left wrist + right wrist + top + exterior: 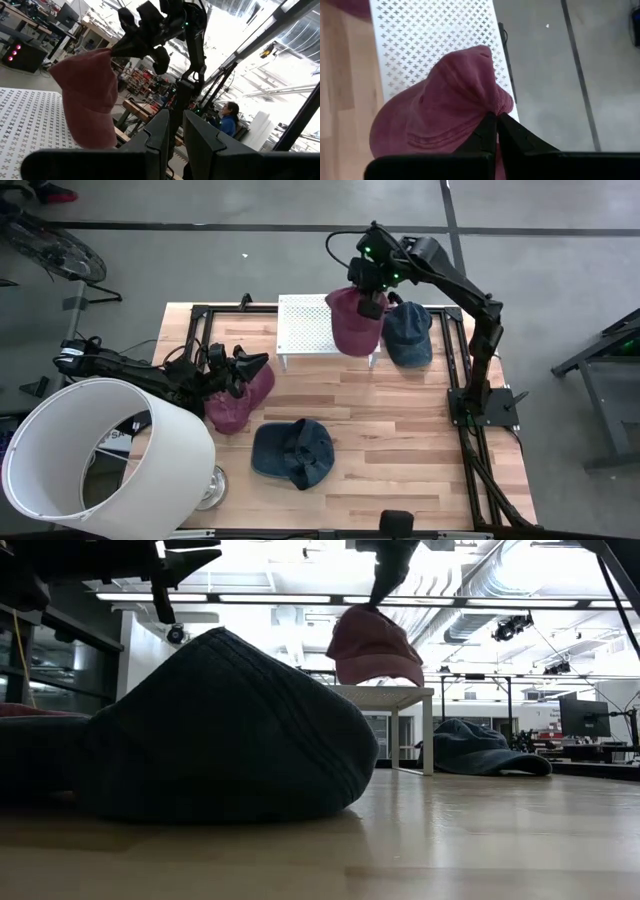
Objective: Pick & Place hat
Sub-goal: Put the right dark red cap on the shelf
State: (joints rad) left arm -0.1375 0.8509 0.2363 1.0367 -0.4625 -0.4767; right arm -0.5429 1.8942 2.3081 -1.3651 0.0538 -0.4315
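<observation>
We see the right end effector [371,308] up at about one o'clock on the tabletop [400,440]. Its fingers are pressed together on the top of a red hat [355,320], pinching the cloth. The red hat hangs in the air, above the right end of the white rack [305,325] with little holes in it.

The left end effector [258,363] is at about nine o'clock. It is over another red hat [235,405] that lies on the tabletop. Its fingers are nearly together, with just a thin gap, and it holds nothing.

A blue hat [292,452] lies at about six o'clock. Another blue hat [408,332] lies just to the right of the rack. A big white lamp shade [90,455] sits at about eight o'clock.
</observation>
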